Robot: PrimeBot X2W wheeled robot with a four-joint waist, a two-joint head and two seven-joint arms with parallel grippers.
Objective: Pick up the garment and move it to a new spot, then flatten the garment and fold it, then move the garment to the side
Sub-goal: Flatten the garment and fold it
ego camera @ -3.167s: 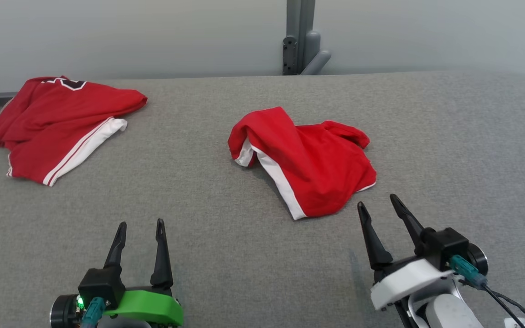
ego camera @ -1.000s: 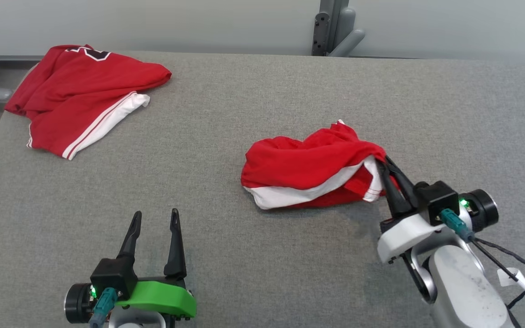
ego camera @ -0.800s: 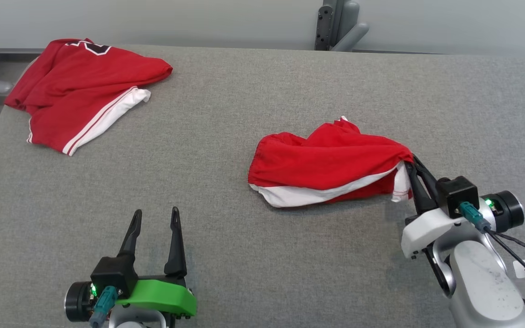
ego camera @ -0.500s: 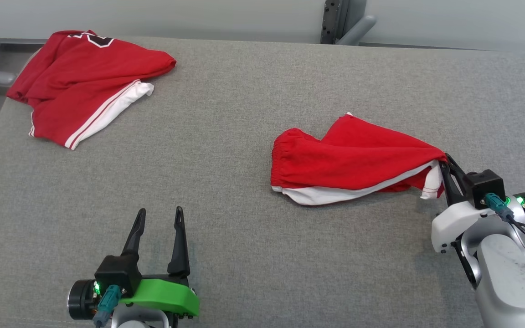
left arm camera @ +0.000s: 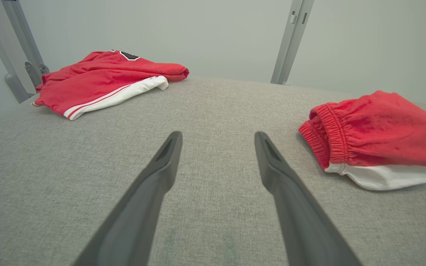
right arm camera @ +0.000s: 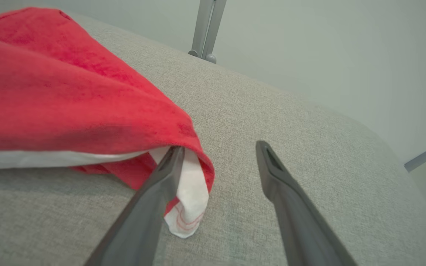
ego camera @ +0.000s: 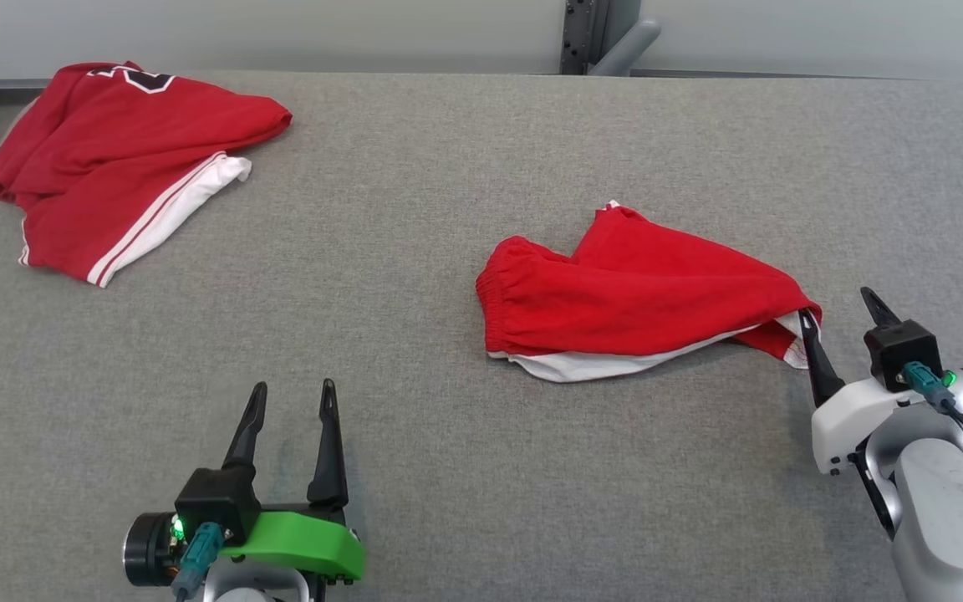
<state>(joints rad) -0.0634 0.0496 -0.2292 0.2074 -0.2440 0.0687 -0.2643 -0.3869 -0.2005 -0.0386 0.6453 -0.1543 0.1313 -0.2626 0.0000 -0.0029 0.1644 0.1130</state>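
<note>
- Right gripper (ego camera: 833,302): jaws spread, clamping nothing; one finger (right arm camera: 154,192) lies tucked against the white hem of the shorts (ego camera: 640,293).
- Shorts: stretched away from that finger across the table (ego camera: 448,468), seemingly laid at their new spot for flattening.
- Left gripper (ego camera: 294,385): spread, empty, well short of the waistband.
- Second red garment (ego camera: 122,167): far beyond the left gripper; no containers present.
</note>
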